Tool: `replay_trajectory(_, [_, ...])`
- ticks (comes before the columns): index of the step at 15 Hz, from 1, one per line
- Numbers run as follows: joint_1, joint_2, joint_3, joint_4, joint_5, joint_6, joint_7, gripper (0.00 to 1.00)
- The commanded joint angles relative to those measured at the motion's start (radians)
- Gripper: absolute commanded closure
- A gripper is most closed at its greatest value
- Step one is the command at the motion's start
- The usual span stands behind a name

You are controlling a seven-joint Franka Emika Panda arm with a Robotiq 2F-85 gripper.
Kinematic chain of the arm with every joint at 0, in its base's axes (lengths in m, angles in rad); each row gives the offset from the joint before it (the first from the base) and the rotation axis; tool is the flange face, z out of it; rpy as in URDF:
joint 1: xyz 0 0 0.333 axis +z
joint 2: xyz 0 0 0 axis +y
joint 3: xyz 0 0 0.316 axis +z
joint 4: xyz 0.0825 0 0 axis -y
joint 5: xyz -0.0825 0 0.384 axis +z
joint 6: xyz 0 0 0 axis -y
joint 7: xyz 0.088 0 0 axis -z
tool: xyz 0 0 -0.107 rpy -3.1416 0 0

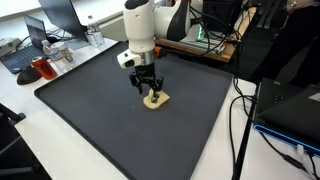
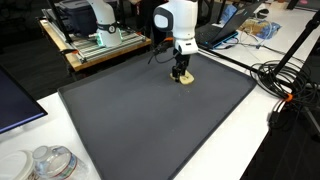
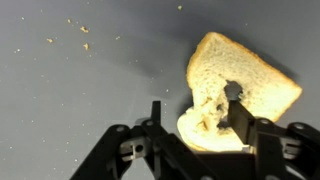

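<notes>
Starting at ten o'clock in the wrist view, crumbs (image 3: 70,35) speckle the mat (image 3: 60,110). At six the gripper (image 3: 197,108) stands apart, straddling the near end of the bread slice (image 3: 250,70), which lies flat toward two. It is probably light, soft and tear-prone, with a hole near its middle, so the crust looks safest. Mat edges sit well apart, with room all round.
</notes>
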Motion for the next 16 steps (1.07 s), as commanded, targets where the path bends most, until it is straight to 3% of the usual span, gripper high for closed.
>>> replay_trajectory(1, [-0.001, -0.041, 0.005, -0.002, -0.012, -0.059, 0.02, 0.0])
replay_trajectory(10, [0.011, -0.106, 0.009, -0.007, -0.005, -0.112, 0.069, 0.0])
replay_trajectory(14, [0.046, -0.136, -0.002, -0.009, -0.028, -0.114, 0.143, 0.0])
replay_trajectory(16, [0.106, -0.147, -0.053, -0.008, -0.104, -0.112, 0.255, 0.0])
